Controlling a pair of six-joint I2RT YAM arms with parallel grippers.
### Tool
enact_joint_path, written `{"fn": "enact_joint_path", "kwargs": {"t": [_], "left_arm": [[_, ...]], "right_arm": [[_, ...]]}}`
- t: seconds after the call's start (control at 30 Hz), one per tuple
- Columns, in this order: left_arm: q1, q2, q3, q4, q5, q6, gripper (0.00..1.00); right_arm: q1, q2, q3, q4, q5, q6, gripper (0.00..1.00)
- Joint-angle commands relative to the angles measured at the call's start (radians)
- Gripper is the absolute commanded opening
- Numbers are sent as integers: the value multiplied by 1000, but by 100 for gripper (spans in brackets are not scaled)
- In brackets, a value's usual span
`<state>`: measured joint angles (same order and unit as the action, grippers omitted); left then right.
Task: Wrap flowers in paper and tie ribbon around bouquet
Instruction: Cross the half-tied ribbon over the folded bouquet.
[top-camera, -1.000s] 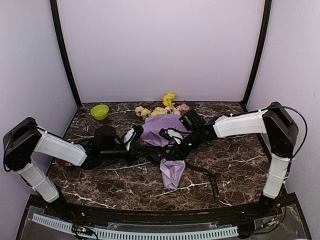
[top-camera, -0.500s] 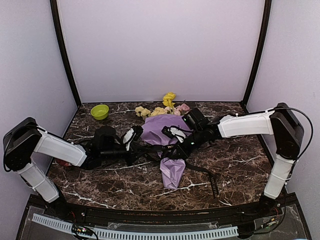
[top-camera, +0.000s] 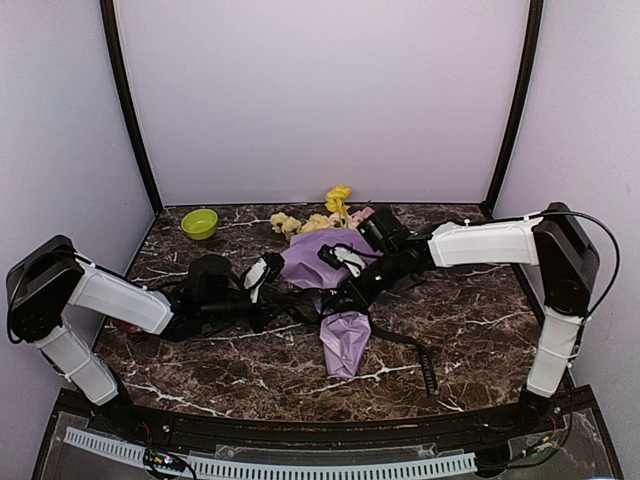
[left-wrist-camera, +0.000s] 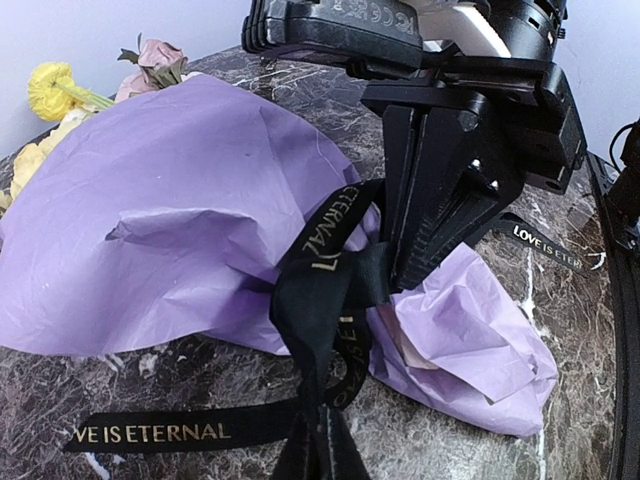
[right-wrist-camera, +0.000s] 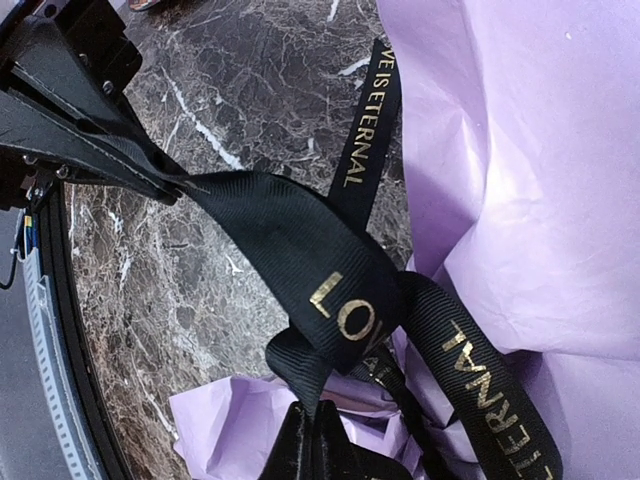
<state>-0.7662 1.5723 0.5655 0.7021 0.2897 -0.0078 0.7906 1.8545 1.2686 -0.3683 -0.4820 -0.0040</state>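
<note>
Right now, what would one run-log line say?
step: tying ribbon | left hand: shut on ribbon | right hand: shut on ribbon | bouquet: wrapped, lying flat

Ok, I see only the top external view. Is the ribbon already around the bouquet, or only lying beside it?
Observer: In the left wrist view the ribbon goes around the narrow neck of the paper and crosses itself on top.
Operator: Do both jaws hold it?
Observer: The right wrist view shows the left jaws shut on one taut strand.
Operator: And the right jaws?
Observer: Left wrist view: they pinch the ribbon at the crossing.
</note>
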Motion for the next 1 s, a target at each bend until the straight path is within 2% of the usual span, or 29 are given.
{"fn": "enact_joint_path", "kwargs": {"t": [0.0,0.53,0.83,0.97], "left_arm": [[-4,-18,-28,38,-17,4,0],[-4,-77,-116,93,-35,8,0],[-4,-64,-185,167,-27,-53,0],[-3,-49,-184,162,-29,-61,0]], "right_arm": [[-7,37,41,-14,-27,46,0],[-21,19,9,-2,10,122,0],[-24,-28,-79,135,-12,202,0],[-26,-19,-76,121,-2,192,0]]}}
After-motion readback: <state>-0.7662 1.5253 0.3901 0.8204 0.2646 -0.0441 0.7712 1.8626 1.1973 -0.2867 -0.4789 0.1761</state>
